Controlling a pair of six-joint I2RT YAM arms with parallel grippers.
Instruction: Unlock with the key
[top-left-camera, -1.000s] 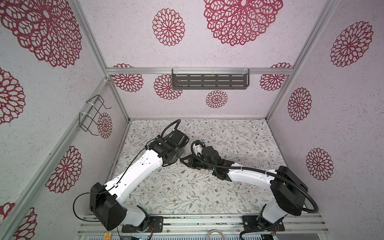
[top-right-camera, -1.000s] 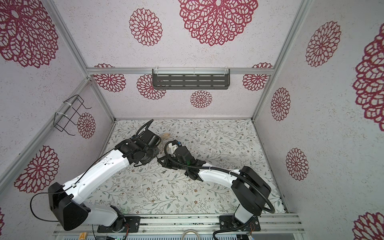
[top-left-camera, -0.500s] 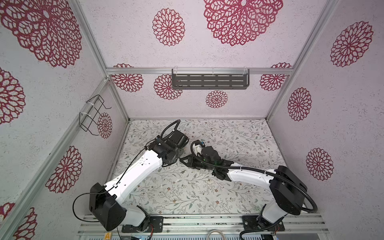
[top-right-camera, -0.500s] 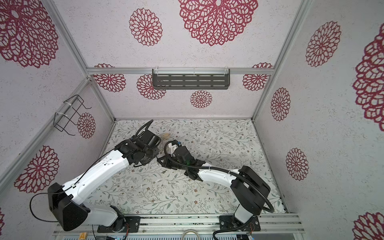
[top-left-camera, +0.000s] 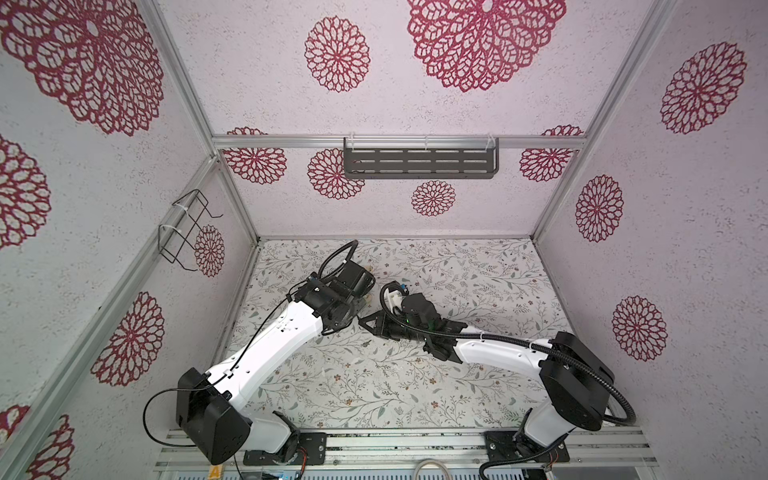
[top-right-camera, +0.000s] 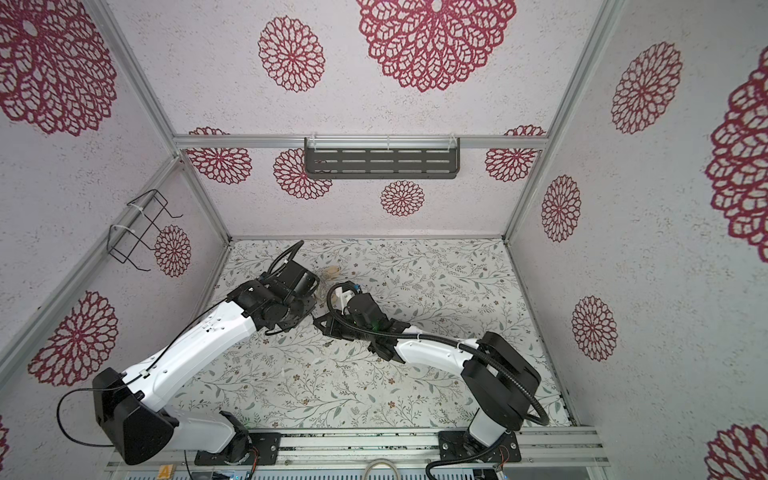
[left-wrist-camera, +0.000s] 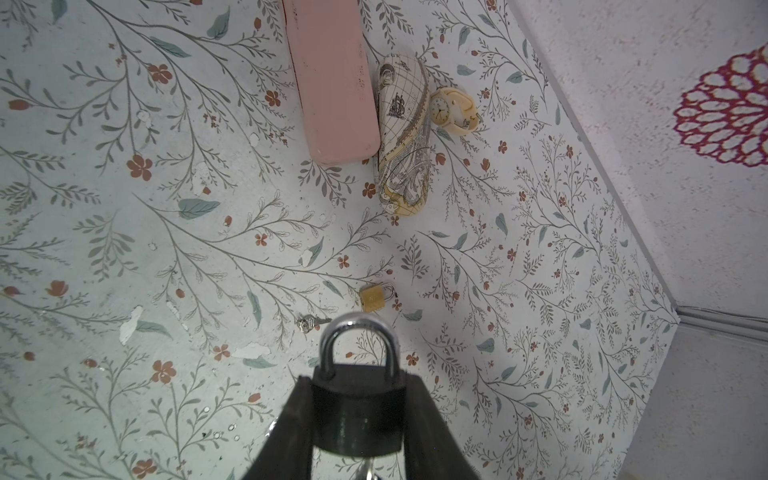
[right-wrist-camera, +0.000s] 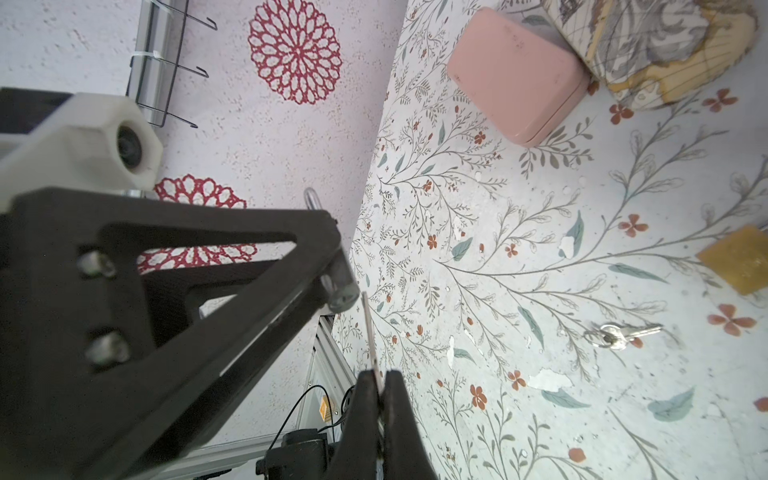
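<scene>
Left wrist view: a black padlock (left-wrist-camera: 357, 415) is seen clamped by its body in the left gripper (left-wrist-camera: 357, 379), which is held part-way open around it. Both legs of the silver shackle (left-wrist-camera: 357, 322) are seated in the body.

Right wrist view: the right gripper (right-wrist-camera: 379, 380) is closed tight on a key (right-wrist-camera: 370, 332), seen edge-on. Its tip is brought right up to the underside of the black padlock; whether the tip is inside the keyway cannot be told.

In both top views the two grippers are met just left of the middle of the frame, above the flowered bench (top-left-camera: 478, 374), and the black padlock is hidden there by the arms.

On the bench beyond the held lock a small brass padlock (left-wrist-camera: 376, 297) is laid, with small keys (left-wrist-camera: 312, 323) on a ring near it. Farther off a pink case (left-wrist-camera: 332, 83) and a map-printed case (left-wrist-camera: 403, 137) are laid side by side, touching or nearly so, and a cream wristwatch (left-wrist-camera: 451, 110) is set just beside the map-printed case.
</scene>
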